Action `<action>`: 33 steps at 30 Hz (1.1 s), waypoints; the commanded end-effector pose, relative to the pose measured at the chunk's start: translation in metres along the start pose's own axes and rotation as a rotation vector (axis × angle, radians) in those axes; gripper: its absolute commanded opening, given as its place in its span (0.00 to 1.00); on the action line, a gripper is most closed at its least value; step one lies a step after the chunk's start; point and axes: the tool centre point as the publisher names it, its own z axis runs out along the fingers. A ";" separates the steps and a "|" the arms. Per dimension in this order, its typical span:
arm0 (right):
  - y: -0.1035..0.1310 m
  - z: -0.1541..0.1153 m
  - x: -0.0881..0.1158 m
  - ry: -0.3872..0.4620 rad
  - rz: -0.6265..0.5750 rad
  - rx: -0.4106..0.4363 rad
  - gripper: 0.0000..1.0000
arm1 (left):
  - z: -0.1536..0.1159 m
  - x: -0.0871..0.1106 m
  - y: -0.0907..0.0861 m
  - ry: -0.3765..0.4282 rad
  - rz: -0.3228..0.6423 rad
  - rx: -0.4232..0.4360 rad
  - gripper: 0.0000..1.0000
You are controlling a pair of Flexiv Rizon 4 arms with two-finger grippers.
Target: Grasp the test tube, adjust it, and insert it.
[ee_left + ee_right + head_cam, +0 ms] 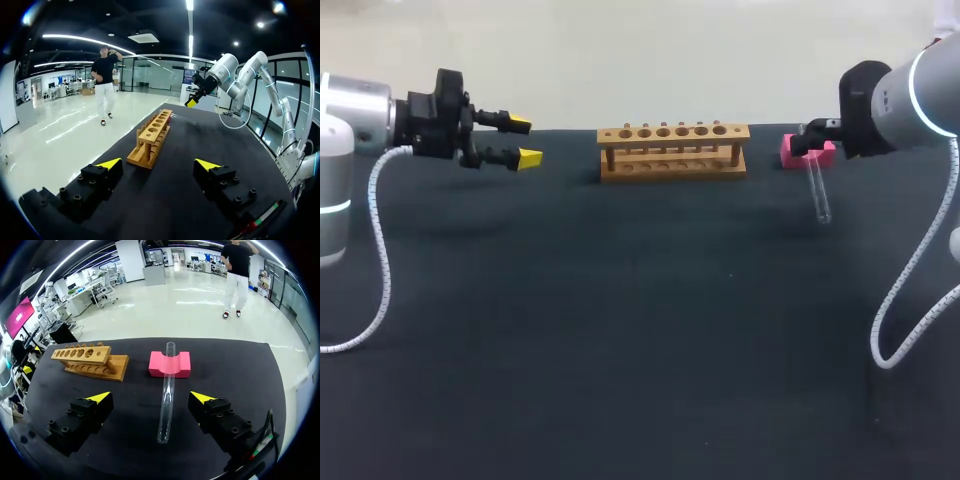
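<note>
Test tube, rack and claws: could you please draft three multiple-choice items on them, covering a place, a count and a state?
1. Where is the test tube?
A. Standing upright by itself.
B. Lying on the table, one end in the pink block's groove.
C. Held up in the air.

2. How many holes does the wooden rack's top bar show?
A. Three.
B. Six.
C. Ten.

3. What state is the left claw in?
A. Shut on the test tube.
B. Shut on the wooden rack.
C. Open, holding nothing.

Answers:
1 B, the tube slopes from the block's groove down onto the table.
2 B, six round holes show in the head view.
3 C, its yellow tips stand apart with nothing between.
</note>
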 end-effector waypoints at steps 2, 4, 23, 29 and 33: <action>0.001 -0.001 0.004 -0.356 0.001 0.007 1.00 | 0.000 0.001 0.000 -0.005 0.003 -0.001 1.00; 0.001 0.001 0.004 -0.388 0.013 0.022 1.00 | 0.000 0.001 0.000 -0.005 0.003 -0.001 1.00; -0.007 0.015 0.008 -0.692 -0.046 0.117 1.00 | 0.000 0.001 0.000 -0.005 0.003 -0.001 1.00; -0.013 0.015 0.008 -0.757 -0.071 0.137 1.00 | 0.000 0.001 0.000 -0.005 0.003 -0.001 1.00; -0.015 0.011 0.006 -0.803 -0.079 0.121 1.00 | 0.000 0.001 0.000 -0.005 0.003 -0.001 1.00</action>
